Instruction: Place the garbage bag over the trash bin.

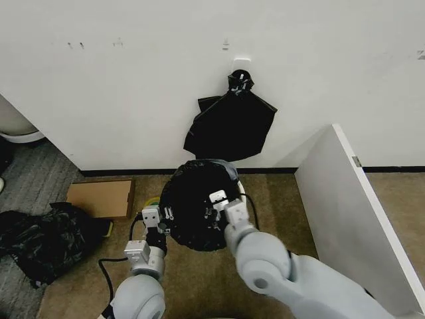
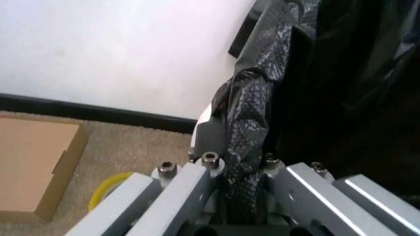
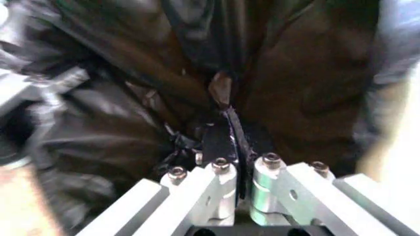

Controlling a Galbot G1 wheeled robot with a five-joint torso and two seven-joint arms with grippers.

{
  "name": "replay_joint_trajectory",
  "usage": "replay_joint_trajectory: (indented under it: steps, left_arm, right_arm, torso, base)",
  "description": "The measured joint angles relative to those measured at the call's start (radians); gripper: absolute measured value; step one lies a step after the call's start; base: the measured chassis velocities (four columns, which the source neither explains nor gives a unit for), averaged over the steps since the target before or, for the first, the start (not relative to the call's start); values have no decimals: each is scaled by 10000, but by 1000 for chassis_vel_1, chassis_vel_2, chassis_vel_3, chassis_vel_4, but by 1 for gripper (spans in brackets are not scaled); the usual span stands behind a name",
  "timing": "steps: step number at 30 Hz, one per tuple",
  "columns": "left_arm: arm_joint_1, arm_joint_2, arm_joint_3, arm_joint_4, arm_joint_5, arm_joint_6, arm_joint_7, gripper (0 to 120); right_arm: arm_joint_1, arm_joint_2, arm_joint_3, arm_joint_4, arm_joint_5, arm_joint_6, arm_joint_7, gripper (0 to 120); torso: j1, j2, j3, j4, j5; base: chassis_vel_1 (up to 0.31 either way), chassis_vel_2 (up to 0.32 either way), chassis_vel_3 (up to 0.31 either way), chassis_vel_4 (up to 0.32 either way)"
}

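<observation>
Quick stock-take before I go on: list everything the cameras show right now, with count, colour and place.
garbage bag: one, glossy black, spread over the bin in front of the robot, pinched at both sides
trash bin: one, cream-white, under the bag, a sliver of rim showing at the right side
bunch of bags: one, black, hanging from a wall hook
cardboard box: one, brown, on the carpet to the left
black heap: one, far left on the floor
tape roll: one, yellow, beside the box
white panel: one, to the right
left gripper: shut on the bag's left edge
right gripper: shut on the bag's right part

White wall [image 1: 133,86] with black baseboard [image 1: 106,173] above brown carpet [image 1: 199,279].
</observation>
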Motion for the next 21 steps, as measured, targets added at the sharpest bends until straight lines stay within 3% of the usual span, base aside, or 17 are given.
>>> replay_joint_trajectory:
  steps: [7, 21]
  left_arm:
    - [-188, -122, -138, 129, -694, -139, -106, 0]
    - [32, -150, -341, -485, -2536, -385, -360, 0]
  right_arm:
    - [-1518, -1044, 898, 1366, -935, 331, -1150, 1]
    - [-3245, -1388, 2434, 1997, -1048, 570, -1246, 51]
  torso:
    - [-1, 2, -1, -5, -3]
    - [-1, 2, -1, 0, -2]
  base:
    - [0, 0, 0, 0]
    - [0, 0, 0, 0]
